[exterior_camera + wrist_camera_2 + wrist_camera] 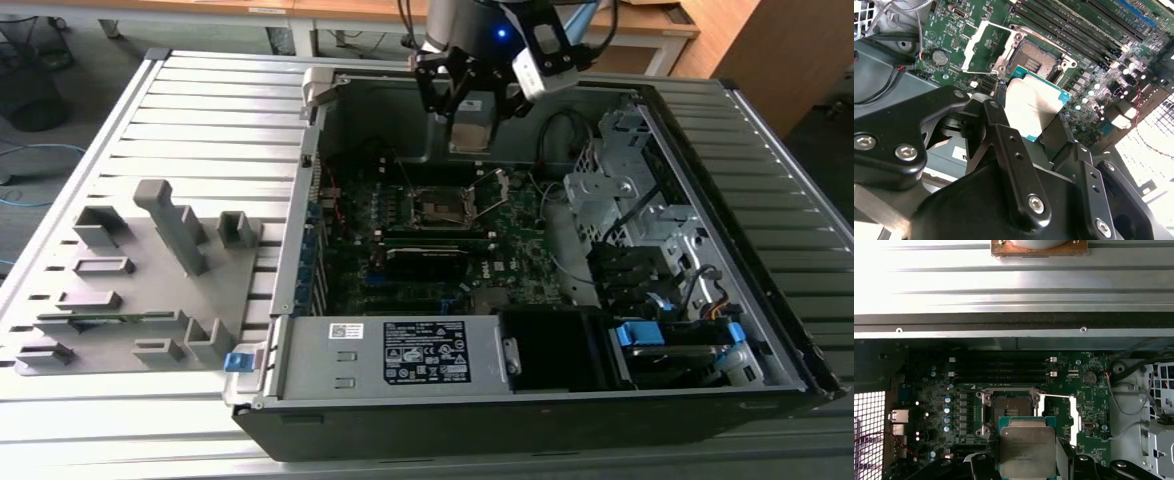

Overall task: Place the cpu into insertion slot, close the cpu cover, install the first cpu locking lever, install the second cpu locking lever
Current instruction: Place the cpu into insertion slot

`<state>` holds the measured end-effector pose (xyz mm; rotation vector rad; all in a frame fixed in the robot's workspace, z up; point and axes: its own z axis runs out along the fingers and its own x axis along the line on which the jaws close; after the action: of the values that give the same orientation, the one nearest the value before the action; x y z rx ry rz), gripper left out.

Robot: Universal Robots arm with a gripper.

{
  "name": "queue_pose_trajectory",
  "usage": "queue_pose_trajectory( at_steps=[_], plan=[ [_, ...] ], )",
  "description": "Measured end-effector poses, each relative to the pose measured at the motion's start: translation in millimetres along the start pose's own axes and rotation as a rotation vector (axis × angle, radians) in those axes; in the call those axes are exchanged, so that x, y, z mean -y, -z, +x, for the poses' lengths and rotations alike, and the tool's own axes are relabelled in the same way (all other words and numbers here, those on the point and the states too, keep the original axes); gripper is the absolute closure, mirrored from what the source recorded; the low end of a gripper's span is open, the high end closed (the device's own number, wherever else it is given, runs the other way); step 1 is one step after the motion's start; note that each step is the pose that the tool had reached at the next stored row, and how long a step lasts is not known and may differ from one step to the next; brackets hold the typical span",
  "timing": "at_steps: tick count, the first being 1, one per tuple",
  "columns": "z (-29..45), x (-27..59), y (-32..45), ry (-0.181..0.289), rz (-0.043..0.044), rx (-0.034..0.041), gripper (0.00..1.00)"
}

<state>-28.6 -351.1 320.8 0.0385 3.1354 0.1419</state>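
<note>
Silver chip (1027,450): I am carrying it off the board, its dull metal top facing both wrist views and a thin green edge showing around it. In the exterior view the chip (470,135) is hanging well above the board, touching nothing but me.
Claw (1029,112): I am clenching it on the chip, with one black finger (1004,135) pressing on each of two opposite edges. In the exterior view the claw (465,110) is hovering over the far part of the open case.
Socket (1008,407): it is sitting bare on the green board, showing its dark centre inside a silvery rim. In the first wrist view the chip is overlapping its nearer edge. In the second wrist view the socket (1036,62) is lying just beyond the chip.
Cover (1072,417): it is standing open to one side of the socket, and its thin frame (970,47) is letting the board show through the square window.
Memory slots (999,367): long and black, they are running side by side just past the socket.
Coin battery (1089,377): it is sitting on the board near the cover.
Case (534,430): it is lying on its side, open towards me.
Power supply box (400,352): white-labelled, it is sitting at the case's near end, well apart from the socket.
Table (200,110): its slatted metal is carrying the case.
Rack (160,240): grey, it is resting on the table at the exterior view's left, beside the case.
</note>
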Motion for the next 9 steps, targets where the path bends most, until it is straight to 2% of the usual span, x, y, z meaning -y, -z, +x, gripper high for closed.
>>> queue_pose_trajectory(
  at_steps=[9],
  plan=[
    [0.0,1.0,-10.6,0.000,0.0000,0.0000,0.46]
  ],
)
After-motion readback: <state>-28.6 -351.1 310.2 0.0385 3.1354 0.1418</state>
